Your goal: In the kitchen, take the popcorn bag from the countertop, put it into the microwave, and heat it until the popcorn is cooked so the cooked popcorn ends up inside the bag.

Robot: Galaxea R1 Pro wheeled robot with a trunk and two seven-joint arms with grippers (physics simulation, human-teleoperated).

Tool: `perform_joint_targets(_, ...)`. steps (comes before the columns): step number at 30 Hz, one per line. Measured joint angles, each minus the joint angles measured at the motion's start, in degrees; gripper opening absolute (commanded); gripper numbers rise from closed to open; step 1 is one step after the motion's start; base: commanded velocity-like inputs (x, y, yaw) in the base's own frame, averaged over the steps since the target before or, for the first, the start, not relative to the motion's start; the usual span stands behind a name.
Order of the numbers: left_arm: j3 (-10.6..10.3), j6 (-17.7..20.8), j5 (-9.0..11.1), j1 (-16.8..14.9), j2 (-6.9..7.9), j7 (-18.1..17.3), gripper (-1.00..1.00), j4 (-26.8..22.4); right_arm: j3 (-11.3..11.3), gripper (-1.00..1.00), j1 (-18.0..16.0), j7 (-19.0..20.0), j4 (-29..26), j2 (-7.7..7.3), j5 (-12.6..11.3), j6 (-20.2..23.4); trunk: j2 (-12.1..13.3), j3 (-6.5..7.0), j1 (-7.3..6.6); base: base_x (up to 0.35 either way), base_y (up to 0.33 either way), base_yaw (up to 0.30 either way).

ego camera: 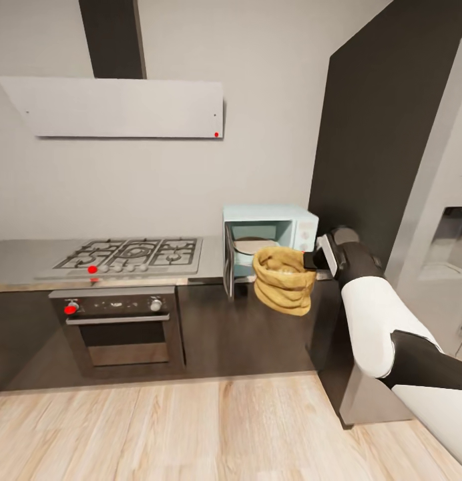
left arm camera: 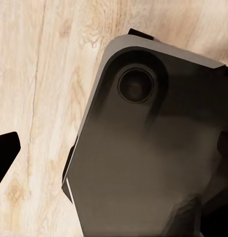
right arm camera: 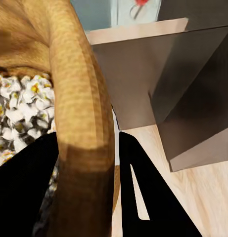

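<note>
The tan popcorn bag (ego camera: 282,280) hangs in the air just in front of the pale mint microwave (ego camera: 302,228), below its opening. The microwave's door (ego camera: 227,262) is swung open to the left, and a round plate lies inside. My right gripper (ego camera: 311,260) is shut on the bag's rolled rim from the right. In the right wrist view the black fingers (right arm camera: 143,192) pinch the rim of the popcorn bag (right arm camera: 74,84), and white popped kernels show inside it. The grey countertop (ego camera: 24,259) runs left of the microwave. My left gripper (left arm camera: 114,158) hangs open over the floor.
A gas hob (ego camera: 134,254) sits on the counter above a steel oven (ego camera: 121,327) with a red knob. A range hood (ego camera: 117,107) hangs above. A tall dark cabinet (ego camera: 384,133) and a pale fridge (ego camera: 451,227) stand at the right. A wooden floor (ego camera: 177,427) spreads in front.
</note>
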Motion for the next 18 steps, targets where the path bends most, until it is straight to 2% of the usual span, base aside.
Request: perform_joint_targets(18,0.0,0.0,0.0,0.0,0.00,-0.1,1.00,0.0,0.0,-1.00,0.0,0.0,-2.5,0.09,-0.1,0.0,0.0,0.00,0.00,0.315,0.000,0.000)
